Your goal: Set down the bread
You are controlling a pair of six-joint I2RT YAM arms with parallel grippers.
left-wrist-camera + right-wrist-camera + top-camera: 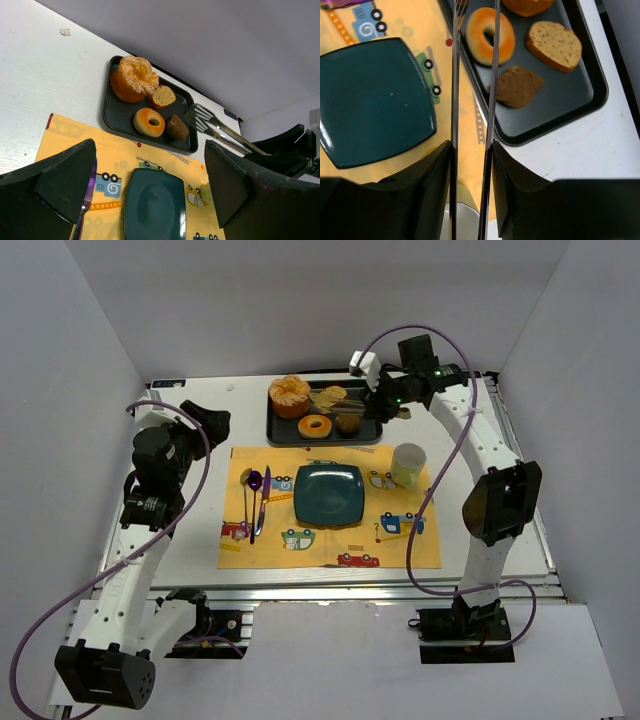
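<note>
The bread (315, 426) (149, 122) (490, 35) is a small golden ring lying in the black tray (275, 432) at the back of the table. My right gripper (380, 400) (472, 145) is shut on metal tongs (455, 75) (215, 125), one jaw pressed against each arm. The tong arms stand apart and reach over the tray's right end. I cannot tell whether they touch the bread. My left gripper (213, 421) (150, 150) hangs open and empty at the back left of the placemat.
A large orange lobed bun (290, 395), a sliced roll (554, 44) and a brown lump (519, 86) share the tray. A teal square plate (329, 493) lies on the yellow placemat (400, 540), with a pale mug (408, 465) to its right and purple cutlery (255, 502) to its left.
</note>
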